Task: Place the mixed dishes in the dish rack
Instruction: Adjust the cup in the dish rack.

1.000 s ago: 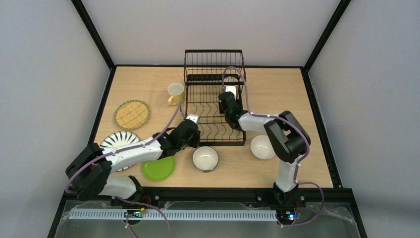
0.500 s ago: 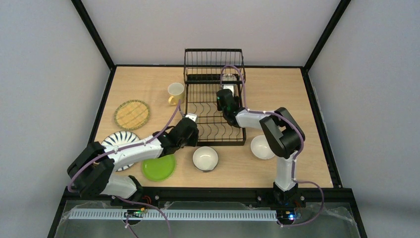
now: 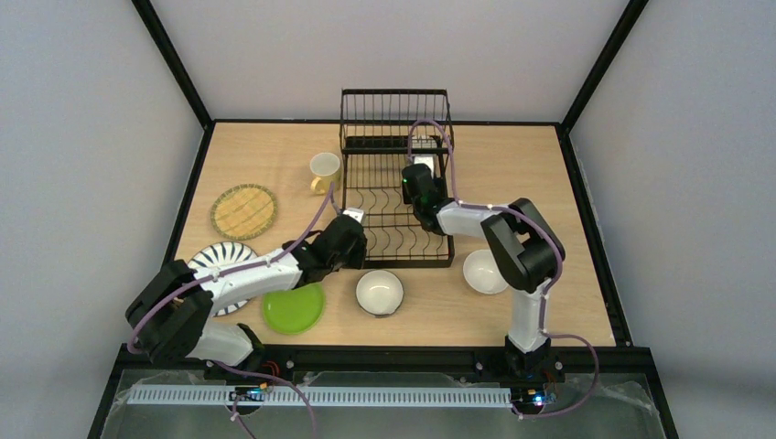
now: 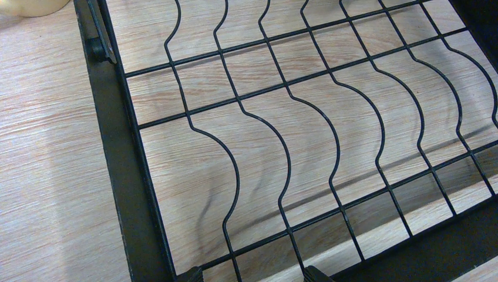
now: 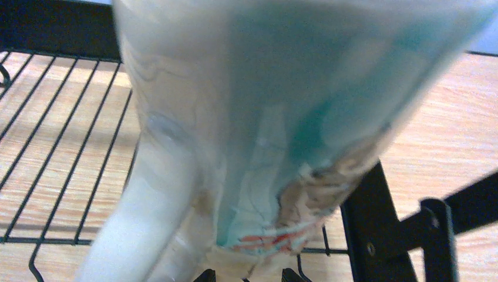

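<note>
Pale wood table [image 3: 512,165] from above: the dish rack [image 3: 393,197] sits mid-table with most dishes outside it. The pale yellow mug [image 3: 323,169] is just beside its left edge. Further left lie the tan woven-look plate [image 3: 243,211], black-striped white plate [image 3: 220,261] and lime green plate [image 3: 293,309], with the centre bowl [image 3: 379,292] and right-hand bowl [image 3: 483,272] near its front. My right gripper [image 3: 424,155] reaches over the rack's far end and my left gripper [image 3: 355,219] hovers at its near-left corner.

Left wrist: jaws spread wide, nothing between them, bare slots below; I'd guess it's ready to steady the rack.

Right wrist: a white and teal mug [image 5: 264,117] fills the view, clamped between the fingers and tilted over the wires, likely for setting down.
</note>
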Tool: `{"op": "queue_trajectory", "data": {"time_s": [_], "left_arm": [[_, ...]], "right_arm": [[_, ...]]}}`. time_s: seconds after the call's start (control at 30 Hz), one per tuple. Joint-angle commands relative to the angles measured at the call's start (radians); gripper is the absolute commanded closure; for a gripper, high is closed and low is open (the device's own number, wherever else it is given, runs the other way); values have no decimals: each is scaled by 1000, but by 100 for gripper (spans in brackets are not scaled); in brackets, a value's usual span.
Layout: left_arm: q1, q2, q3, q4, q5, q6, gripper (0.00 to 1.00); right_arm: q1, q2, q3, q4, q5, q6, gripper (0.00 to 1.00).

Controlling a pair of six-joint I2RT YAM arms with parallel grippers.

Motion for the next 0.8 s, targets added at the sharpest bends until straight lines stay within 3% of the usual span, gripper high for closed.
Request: {"op": "queue_trajectory", "data": {"time_s": [0.0,0.4,0.77], "left_arm": [[2,27,-6,-102,34,17,1],[0,-6,7,-116,34,11,1],[-48,-87,88,-171,-12,-18,1]], "right_arm": [[-27,-75,-42,5,17,49,35],[-26,-241,-177,-25,20,64,29],[17,-439,-245,-171,21,84,28]]}}
